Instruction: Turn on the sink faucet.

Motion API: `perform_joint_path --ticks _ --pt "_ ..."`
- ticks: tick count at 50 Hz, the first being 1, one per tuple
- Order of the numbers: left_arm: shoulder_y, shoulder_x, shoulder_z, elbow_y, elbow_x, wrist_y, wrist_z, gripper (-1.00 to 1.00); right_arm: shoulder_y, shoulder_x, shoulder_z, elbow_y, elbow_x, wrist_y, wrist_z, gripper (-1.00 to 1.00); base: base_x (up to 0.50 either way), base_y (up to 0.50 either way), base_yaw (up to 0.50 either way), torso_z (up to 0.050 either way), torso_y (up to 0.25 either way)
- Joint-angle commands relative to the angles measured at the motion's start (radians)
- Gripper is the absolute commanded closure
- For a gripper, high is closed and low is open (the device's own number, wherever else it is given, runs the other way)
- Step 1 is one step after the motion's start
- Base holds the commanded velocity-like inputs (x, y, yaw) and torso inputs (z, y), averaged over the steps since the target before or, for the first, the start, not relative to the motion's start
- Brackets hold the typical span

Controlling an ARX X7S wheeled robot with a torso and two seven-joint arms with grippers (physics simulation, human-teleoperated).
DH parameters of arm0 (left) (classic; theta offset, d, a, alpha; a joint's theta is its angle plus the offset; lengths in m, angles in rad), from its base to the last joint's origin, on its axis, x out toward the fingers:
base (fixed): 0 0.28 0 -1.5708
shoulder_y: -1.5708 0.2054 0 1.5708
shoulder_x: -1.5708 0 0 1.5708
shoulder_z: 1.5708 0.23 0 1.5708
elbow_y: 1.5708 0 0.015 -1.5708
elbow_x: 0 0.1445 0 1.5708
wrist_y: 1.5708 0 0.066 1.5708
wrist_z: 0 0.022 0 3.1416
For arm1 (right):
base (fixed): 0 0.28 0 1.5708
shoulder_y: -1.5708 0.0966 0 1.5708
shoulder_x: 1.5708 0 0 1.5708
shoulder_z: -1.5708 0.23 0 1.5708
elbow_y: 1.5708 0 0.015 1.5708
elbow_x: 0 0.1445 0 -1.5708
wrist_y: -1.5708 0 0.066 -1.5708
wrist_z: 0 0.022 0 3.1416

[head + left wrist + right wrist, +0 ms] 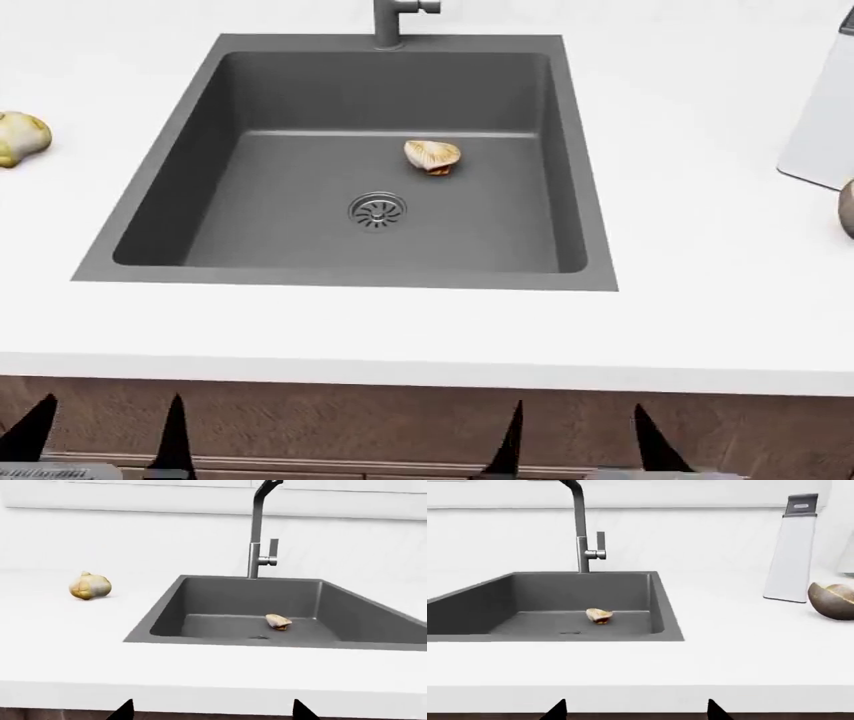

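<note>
Both grippers' fingers (174, 440) (tips apart) hover before the counter, well short of the sink faucet (257, 540).

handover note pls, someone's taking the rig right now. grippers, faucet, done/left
Left gripper: open, empty, held below the counter's front edge.
Right gripper: the same.
Sink faucet: behind the sink, lever handle upright on its right side, untouched.
No water visible. A small shell-like item lies in the basin.
Done: nothing yet.
Left: reach over the sink, move the lever.
</note>
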Motion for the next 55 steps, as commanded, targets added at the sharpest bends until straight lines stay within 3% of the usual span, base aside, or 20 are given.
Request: perform_joint_path --ticks 1,7,15,23,35,55 --pt "-0.149 -0.085 -0.030 0.370 -0.139 -0.452 -0.045 -1.00 0.163 0.108 0.048 -0.356 0.109 0.424 0.050 -1.00 0.00 0.00 0.00 0.000 0.000" --pt "-0.414 -0.097 -0.059 0.369 -0.254 -0.690 -0.037 -1.00 0.408 0.154 0.079 -0.351 0.184 0.619 0.020 -1.00 0.00 0.00 0.00 0.000 0.000" --pt "-0.682 -0.113 0.046 0.147 -0.219 -0.717 0.051 -1.00 0.679 0.171 0.045 -0.160 0.227 0.694 -0.081 -1.00 0.00 0.00 0.00 0.000 0.000" --pt "-0.821 -0.138 0.109 -0.067 -0.158 -0.657 0.124 -1.00 0.802 0.194 0.005 -0.014 0.222 0.693 -0.157 -1.00 0.00 0.00 0.00 0.000 0.000" --pt "-0.819 -0.122 0.107 -0.134 -0.151 -0.665 0.100 -1.00 0.774 0.200 -0.009 0.044 0.216 0.662 -0.180 -1.00 0.00 0.01 0.00 0.000 0.000" --pt "-0.818 -0.153 0.108 -0.105 -0.163 -0.697 0.103 -1.00 0.715 0.191 0.004 0.028 0.234 0.623 -0.181 -1.00 0.24 0.28 0.00 0.000 0.000"
